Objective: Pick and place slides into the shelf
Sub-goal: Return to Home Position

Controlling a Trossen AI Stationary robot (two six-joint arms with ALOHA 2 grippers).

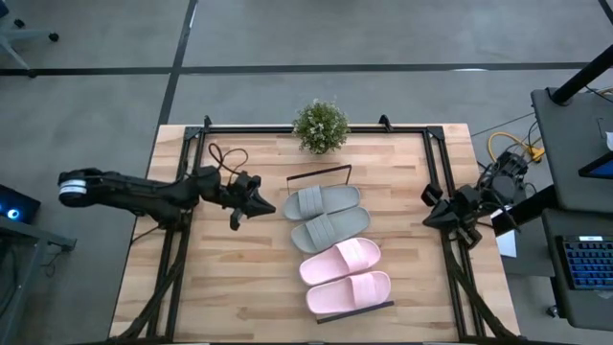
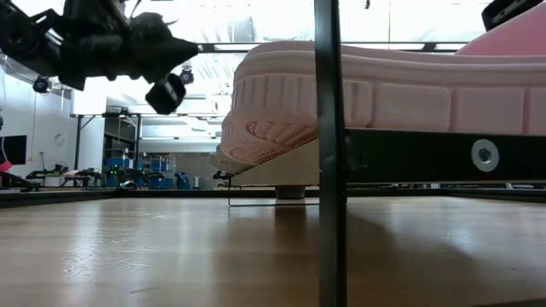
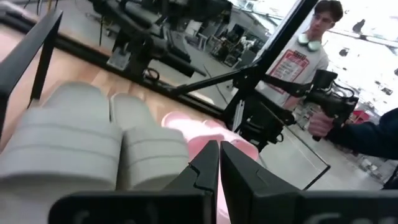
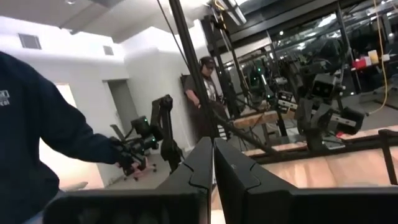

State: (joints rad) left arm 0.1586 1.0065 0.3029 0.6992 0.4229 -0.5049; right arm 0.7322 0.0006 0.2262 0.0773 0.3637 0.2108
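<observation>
All four slides lie on the shelf, long axes left–right, just right of the left gripper, well left of the right gripper; both jaws closed, empty.

floor: grey floor | wall: white wall | furniture: light wooden tabletop, dark desk with keyboard

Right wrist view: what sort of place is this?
Probably a robotics lab: more robot arms stand in the background, a person is among them, and someone nearby holds a handheld device.
</observation>
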